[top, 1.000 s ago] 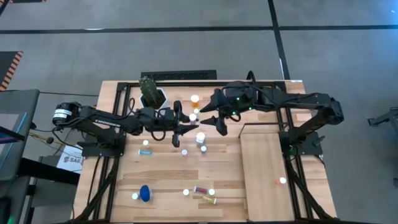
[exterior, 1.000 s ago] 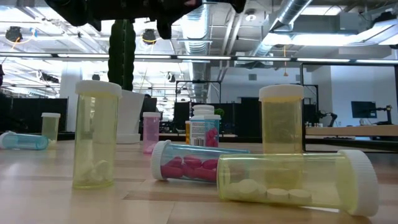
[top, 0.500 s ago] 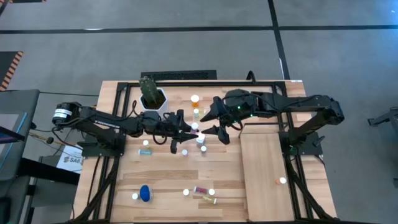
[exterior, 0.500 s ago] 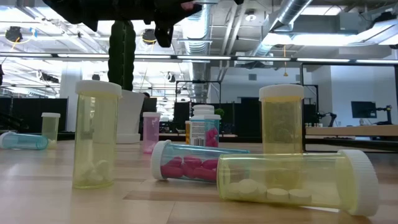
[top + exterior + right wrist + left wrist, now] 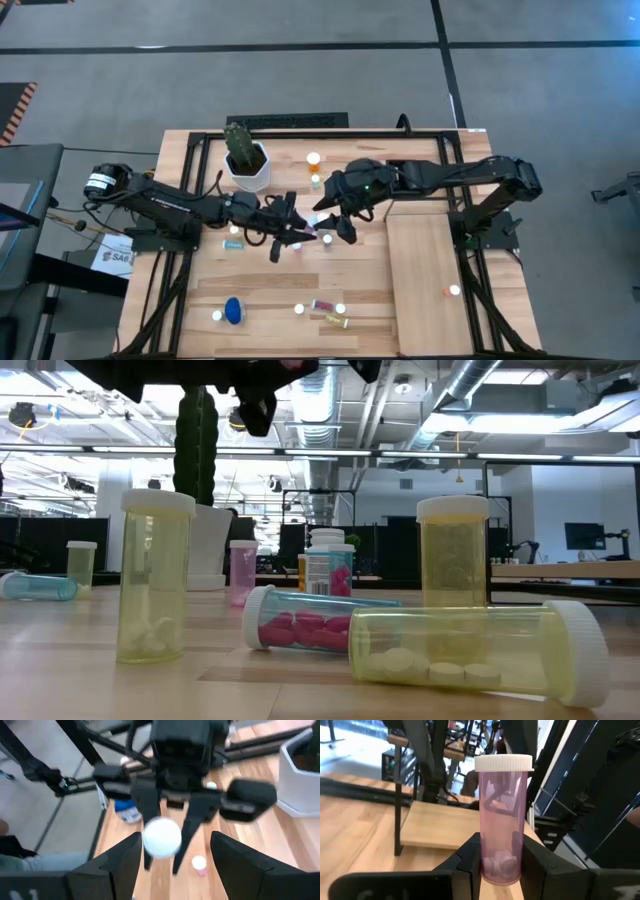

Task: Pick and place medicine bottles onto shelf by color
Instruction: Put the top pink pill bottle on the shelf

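pink bottle [image 5: 503, 817] upright between left fingers [image 5: 470, 856], apparently lifted.

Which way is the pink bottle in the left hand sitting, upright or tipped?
Upright. In the left wrist view the pink bottle stands vertical, white cap on top, clamped between the left hand fingers.

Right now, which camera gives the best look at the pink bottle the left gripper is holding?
The left wrist view: the pink bottle stands upright, close, clamped in the left gripper. The right wrist view shows mainly its white cap, the high view a speck, and the low view does not clearly show it.
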You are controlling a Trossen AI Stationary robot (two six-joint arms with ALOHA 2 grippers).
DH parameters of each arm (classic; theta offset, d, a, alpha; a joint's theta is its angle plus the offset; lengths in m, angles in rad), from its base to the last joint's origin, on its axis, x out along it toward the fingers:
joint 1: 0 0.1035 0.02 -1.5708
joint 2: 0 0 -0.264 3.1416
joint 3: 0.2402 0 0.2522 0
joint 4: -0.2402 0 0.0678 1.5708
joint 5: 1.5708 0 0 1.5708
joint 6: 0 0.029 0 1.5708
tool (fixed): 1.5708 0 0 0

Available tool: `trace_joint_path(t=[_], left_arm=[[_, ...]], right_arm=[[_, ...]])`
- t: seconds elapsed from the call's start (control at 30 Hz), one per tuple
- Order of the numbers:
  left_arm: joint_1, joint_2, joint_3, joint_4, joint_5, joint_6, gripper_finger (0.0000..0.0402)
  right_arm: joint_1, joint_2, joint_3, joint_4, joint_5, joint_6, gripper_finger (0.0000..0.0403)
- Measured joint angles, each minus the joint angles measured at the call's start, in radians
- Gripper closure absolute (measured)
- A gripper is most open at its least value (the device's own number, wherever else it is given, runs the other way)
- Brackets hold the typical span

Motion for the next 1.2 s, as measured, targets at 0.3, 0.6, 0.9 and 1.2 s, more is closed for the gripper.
trace_joint_path(t=[0.3,0.6,0.9,1.2], left_arm=[[-0.001,0.000,0.000,-0.047,-0.021,-0.024,0.0326],[-0.001,0.000,0.000,-0.051,0.001,-0.033,0.0326],[-0.001,0.000,0.000,-0.059,0.003,-0.043,0.0326],[-0.001,0.000,0.000,-0.101,0.006,-0.047,0.0326]], right_arm=[[0.001,0.010,-0.002,-0.009,-0.010,0.054,0.0143],[0.018,0.010,-0.002,-0.002,-0.012,0.079,0.0143],[0.033,0.052,-0.006,0.010,-0.013,0.123,0.0143],[0.028,0.074,-0.001,0.049,-0.016,0.125,0.0143]])
